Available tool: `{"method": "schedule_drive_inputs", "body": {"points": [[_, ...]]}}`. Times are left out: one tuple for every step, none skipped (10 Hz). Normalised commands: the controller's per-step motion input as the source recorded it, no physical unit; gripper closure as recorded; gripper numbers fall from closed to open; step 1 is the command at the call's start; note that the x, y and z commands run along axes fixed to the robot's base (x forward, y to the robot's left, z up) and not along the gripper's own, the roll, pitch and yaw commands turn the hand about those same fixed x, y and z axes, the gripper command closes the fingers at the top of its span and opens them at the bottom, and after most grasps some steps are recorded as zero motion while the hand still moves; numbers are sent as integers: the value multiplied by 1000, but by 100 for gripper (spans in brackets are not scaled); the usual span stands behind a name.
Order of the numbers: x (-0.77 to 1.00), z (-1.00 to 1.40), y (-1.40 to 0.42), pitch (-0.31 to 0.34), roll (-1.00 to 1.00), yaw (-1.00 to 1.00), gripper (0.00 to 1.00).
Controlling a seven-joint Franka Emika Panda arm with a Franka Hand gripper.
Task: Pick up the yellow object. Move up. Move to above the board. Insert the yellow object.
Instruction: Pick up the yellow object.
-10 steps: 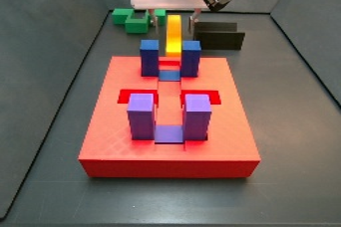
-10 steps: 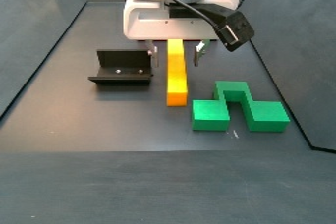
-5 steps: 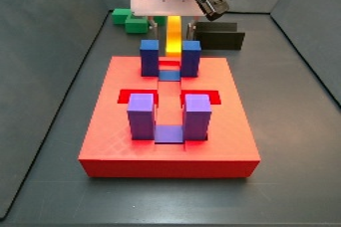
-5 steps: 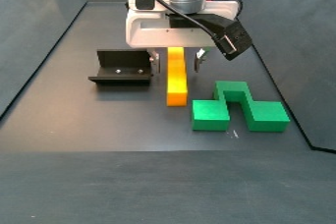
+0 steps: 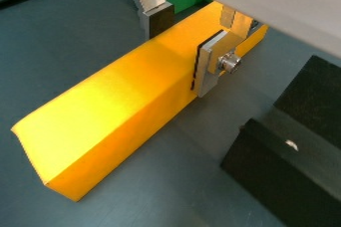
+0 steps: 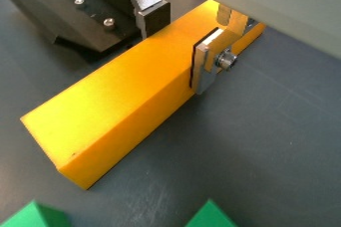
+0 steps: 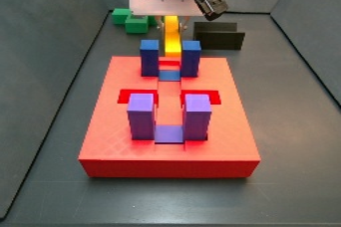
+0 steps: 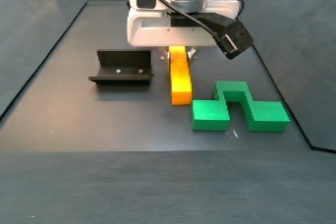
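The yellow object (image 8: 180,79) is a long yellow-to-orange bar lying on the dark floor beyond the board; it shows in both wrist views (image 5: 114,116) (image 6: 120,112) and behind the blue posts in a side view (image 7: 173,32). My gripper (image 8: 182,53) stands over its middle, and its fingers (image 5: 213,60) are closed against the bar's two long sides. The gripper also shows in the wrist views (image 5: 184,40) (image 6: 181,38) and in a side view (image 7: 173,10). The board (image 7: 107,136) is a flat red block with blue posts (image 7: 151,56) and purple posts (image 7: 142,114).
The black fixture (image 8: 118,68) stands beside the bar, close to one finger (image 6: 87,17), and also shows in a side view (image 7: 221,38). A green block (image 8: 239,110) lies by the bar's one end and shows in a side view (image 7: 130,17). Dark walls ring the floor.
The fingers, spread wide on either side of the bar before, have closed onto its sides. The bar itself has moved slightly.
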Motion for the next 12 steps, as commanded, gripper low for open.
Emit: {"method": "schedule_drive_inputs", "body": {"points": [[0,0,0,0,0,0,100],[0,0,0,0,0,0,100],[0,0,0,0,0,0,100],[0,0,0,0,0,0,100],[0,0,0,0,0,0,100],[0,0,0,0,0,0,100],[0,0,0,0,0,0,100],[0,0,0,0,0,0,100],[0,0,0,0,0,0,100],[0,0,0,0,0,0,100],[0,0,0,0,0,0,100],[0,0,0,0,0,0,100]]}}
